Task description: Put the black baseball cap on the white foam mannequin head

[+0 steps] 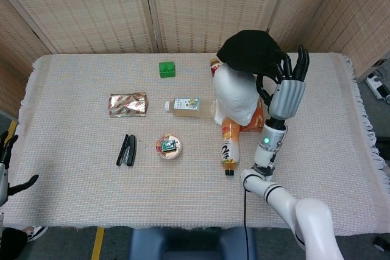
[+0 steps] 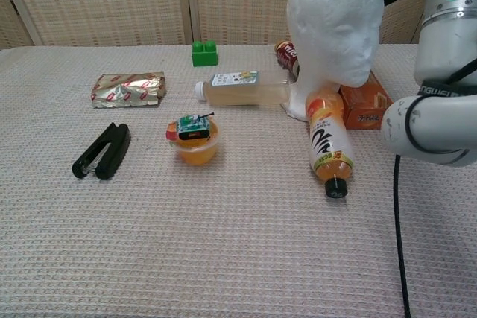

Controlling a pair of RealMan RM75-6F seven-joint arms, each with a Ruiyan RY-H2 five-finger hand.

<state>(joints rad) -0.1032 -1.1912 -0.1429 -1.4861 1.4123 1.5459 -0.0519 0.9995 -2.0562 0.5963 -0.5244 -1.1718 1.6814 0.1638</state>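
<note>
Two robot hands show in the head view. The right robot hand (image 1: 285, 86) grips the black cap (image 1: 250, 50) by its rear edge, some fingers hooked under the fabric and others standing straight up. It holds the cap over the top of the white foam head (image 1: 236, 95); whether the cap touches the crown cannot be told. The right forearm rises almost upright from the near table edge, just right of the foam head, and its wrist shows a green light. In the chest view this arm fills the right side and the cap is only a dark strip at the top edge. The left robot hand (image 1: 7, 165) sits off the table's near left corner with fingers spread, holding nothing.

On the table (image 1: 79, 199), an orange box (image 1: 259, 119) lies at the foam head's base and an orange bottle (image 1: 230, 144) lies in front of it. A clear bottle (image 1: 187, 106) lies on its side to the head's left. Farther left are a jelly cup (image 1: 168, 147), a black stapler (image 1: 126, 150), a foil packet (image 1: 128, 103) and a green block (image 1: 166, 69).
</note>
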